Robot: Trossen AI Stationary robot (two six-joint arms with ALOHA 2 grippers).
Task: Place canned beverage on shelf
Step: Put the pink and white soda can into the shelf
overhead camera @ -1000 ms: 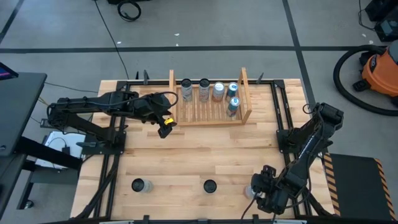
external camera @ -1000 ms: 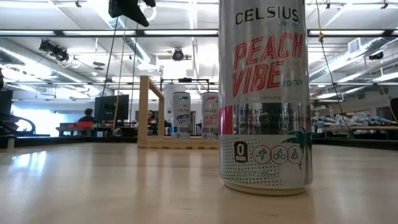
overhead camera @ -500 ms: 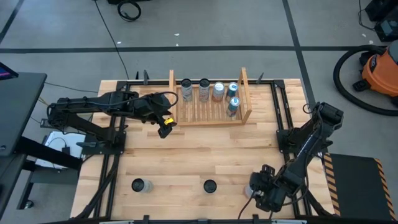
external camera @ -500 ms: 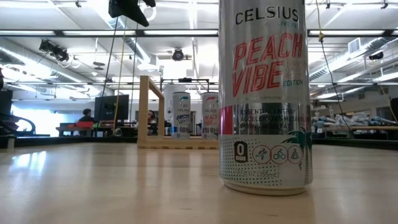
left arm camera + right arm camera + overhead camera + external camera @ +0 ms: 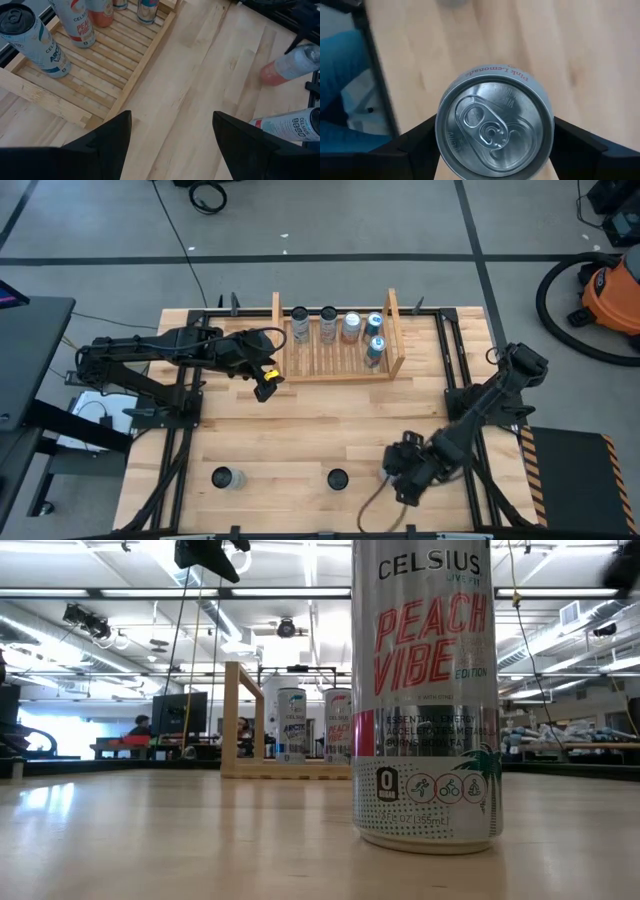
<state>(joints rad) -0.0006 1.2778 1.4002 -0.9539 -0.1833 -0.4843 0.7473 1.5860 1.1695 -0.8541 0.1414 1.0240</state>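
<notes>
High view: right gripper (image 5: 400,476) low over the near right part of the table (image 5: 300,420), arm bent in from the right edge. A black-topped can (image 5: 337,478) stands just to its left, another black-topped can (image 5: 222,477) well beyond that. Left gripper (image 5: 266,380) hangs just off the shelf (image 5: 335,370) at its left board; five cans stand in the shelf, spread across it.

Low view: a Peach Vibe can (image 5: 425,690) fills the foreground; the shelf sits far behind with cans on it.

Left wrist view: the left fingers (image 5: 107,137) spread apart, nothing between them, bare table ahead, shelf corner beside them.

Right wrist view: a Pink Lemonade can (image 5: 495,122) sits top-on, pinched between both right fingers (image 5: 417,142), off the shelf.
</notes>
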